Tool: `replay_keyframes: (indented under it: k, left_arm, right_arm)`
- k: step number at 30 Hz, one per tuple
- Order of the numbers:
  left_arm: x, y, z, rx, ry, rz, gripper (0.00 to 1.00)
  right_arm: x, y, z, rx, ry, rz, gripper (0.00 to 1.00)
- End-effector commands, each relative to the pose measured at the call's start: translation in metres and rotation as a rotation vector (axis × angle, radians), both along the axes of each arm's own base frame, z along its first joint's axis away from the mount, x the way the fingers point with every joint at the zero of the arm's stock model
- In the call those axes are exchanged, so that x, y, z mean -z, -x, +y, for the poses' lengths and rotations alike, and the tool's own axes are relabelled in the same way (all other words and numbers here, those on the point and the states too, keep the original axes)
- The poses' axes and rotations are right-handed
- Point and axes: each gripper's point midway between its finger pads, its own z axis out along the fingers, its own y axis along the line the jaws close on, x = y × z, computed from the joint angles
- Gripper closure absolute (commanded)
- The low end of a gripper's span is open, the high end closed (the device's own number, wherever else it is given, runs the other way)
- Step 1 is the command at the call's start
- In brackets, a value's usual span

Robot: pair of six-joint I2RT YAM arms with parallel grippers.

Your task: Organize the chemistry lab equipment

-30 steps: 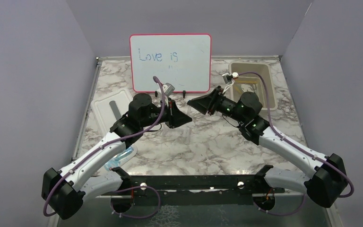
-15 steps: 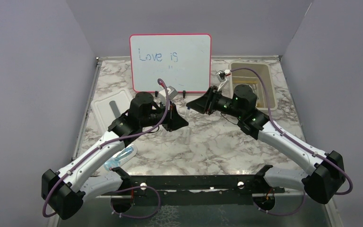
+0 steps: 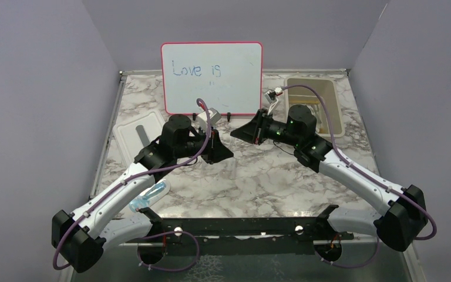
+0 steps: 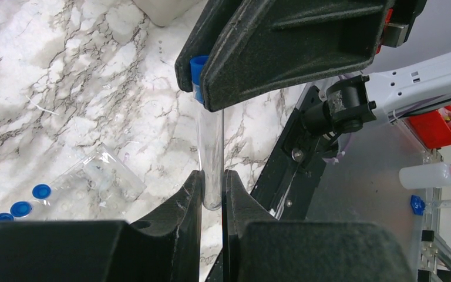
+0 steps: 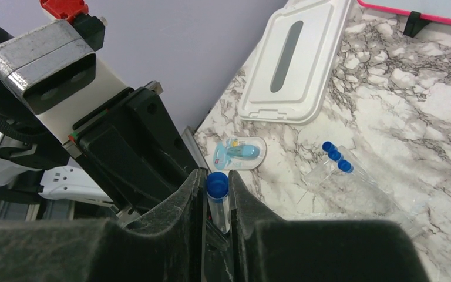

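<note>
A clear test tube (image 4: 211, 147) with a blue cap (image 4: 198, 66) is held in the air between both grippers. My left gripper (image 4: 212, 189) is shut on its rounded bottom end. My right gripper (image 5: 217, 197) is shut on its capped end (image 5: 217, 183). In the top view the left gripper (image 3: 221, 147) and right gripper (image 3: 242, 131) meet tip to tip in front of the whiteboard. A clear packet (image 4: 97, 181) with several blue-capped tubes lies on the marble below, and also shows in the right wrist view (image 5: 355, 185).
The red-framed whiteboard (image 3: 211, 73) stands at the back. The beige bin (image 3: 327, 94) is at the back right and its lid (image 3: 135, 130) lies at the left. A blue blister pack (image 3: 150, 196) lies near the left arm, and shows in the right wrist view (image 5: 239, 151).
My right gripper has closed and now holds the tube's capped end. The left gripper has shifted slightly down.
</note>
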Motion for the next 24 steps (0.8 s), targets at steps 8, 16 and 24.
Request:
replay_keyframes:
  k: [8,16,24]
  left_arm:
    - [-0.022,-0.045,0.045,-0.343,-0.103,-0.161,0.23]
    - [-0.060,-0.067,0.127,-0.785,-0.132,-0.303,0.17]
    - [-0.049,-0.069,0.159,-0.936,-0.173,-0.314,0.17]
  right_arm:
    - [-0.008,-0.016,-0.006,0.035,0.071,-0.243,0.83]
    - [0.006,-0.040,0.002,0.092,0.180,-0.528,0.82]
    - [0.044,-0.041,0.022,0.175,0.294,-0.720,0.82]
